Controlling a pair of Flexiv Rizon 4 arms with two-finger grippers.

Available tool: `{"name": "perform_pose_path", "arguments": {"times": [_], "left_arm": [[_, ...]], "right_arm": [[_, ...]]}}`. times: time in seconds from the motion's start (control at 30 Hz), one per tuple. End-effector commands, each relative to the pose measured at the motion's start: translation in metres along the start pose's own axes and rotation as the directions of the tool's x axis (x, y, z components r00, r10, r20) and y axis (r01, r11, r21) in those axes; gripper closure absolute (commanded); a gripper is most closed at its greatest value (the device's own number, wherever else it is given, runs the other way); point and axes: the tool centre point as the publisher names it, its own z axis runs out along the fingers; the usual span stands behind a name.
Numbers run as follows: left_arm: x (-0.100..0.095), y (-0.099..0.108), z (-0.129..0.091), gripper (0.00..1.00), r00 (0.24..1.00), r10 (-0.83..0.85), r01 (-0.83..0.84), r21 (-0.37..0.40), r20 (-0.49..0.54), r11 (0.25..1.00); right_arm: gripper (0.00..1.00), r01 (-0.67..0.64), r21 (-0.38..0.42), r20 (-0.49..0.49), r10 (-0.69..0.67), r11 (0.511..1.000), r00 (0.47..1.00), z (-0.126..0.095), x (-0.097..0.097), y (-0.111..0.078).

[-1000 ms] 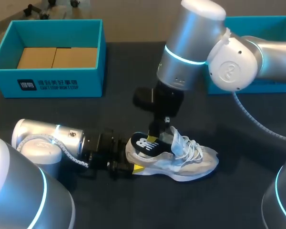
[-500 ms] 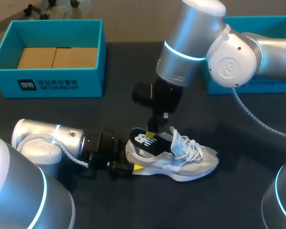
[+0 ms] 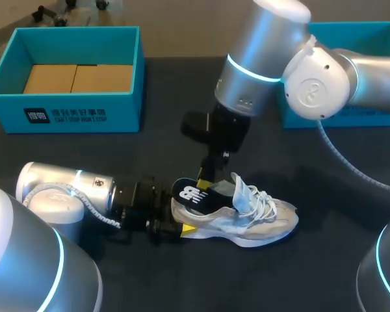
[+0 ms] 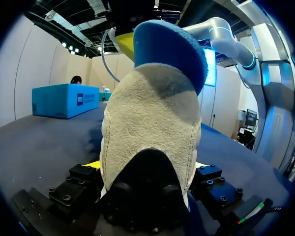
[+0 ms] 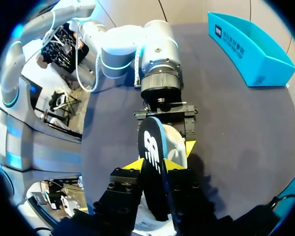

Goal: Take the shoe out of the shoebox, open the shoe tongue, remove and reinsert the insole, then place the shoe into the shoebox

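A grey-white shoe [image 3: 247, 221] lies on its sole on the dark table, toe to the right, tongue pulled up. My left gripper [image 3: 175, 224] lies low at its heel, with both fingers pressed against the sides of the heel [image 4: 147, 128]. A black insole [image 3: 192, 195] with a white logo and a blue underside [image 4: 172, 49] sticks up and back out of the shoe's opening. My right gripper [image 3: 205, 182] hangs over it from above. In the right wrist view the insole [image 5: 150, 147] stands between the yellow fingertips [image 5: 132, 164], which are slightly apart.
A teal shoebox [image 3: 65, 114] with brown cardboard inside stands at the back left. A second teal box [image 3: 351, 27] sits at the back right, behind my right arm. Bare table lies in front of and to the right of the shoe.
The right gripper has shifted a little sideways and its fingers have parted. The insole has settled lower and further back over the heel. The left arm and the shoe have stayed put.
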Motion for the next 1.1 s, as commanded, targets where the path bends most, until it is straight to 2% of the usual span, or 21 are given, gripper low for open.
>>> {"name": "perform_pose_path", "arguments": {"times": [0.03, 0.33, 0.73, 0.87, 0.9, 1.1], "left_arm": [[-0.001, 0.001, 0.0, 1.0, 1.0, -0.001, 0.001, -0.004, 0.0, 1.0], [-0.001, 0.001, 0.0, 1.0, 1.0, -0.001, 0.001, -0.004, 0.0, 1.0], [-0.001, 0.001, 0.0, 1.0, 1.0, -0.001, 0.001, -0.004, 0.0, 1.0], [-0.001, 0.001, 0.0, 1.0, 1.0, -0.001, 0.001, -0.004, 0.0, 1.0], [-0.001, 0.001, 0.0, 1.0, 1.0, -0.001, 0.001, -0.004, 0.0, 1.0], [-0.001, 0.001, 0.0, 1.0, 1.0, -0.001, 0.001, -0.004, 0.0, 1.0]], "right_arm": [[0.75, -0.008, -0.002, 0.006, 0.008, 1.0, 1.0, -0.001, 0.005, -0.003], [0.71, -0.007, -0.027, 0.018, 0.007, 1.0, 1.0, -0.003, 0.013, -0.008], [0.72, 0.026, -0.061, -0.047, -0.029, 0.998, 0.998, -0.007, -0.005, -0.007], [0.69, 0.036, -0.064, -0.078, -0.041, 0.997, 0.996, -0.008, -0.009, -0.005], [0.67, 0.048, -0.083, -0.09, -0.055, 0.995, 0.994, -0.007, -0.01, -0.006], [0.68, 0.052, -0.113, -0.148, -0.068, 0.992, 0.987, 0.001, -0.016, -0.01]]}}
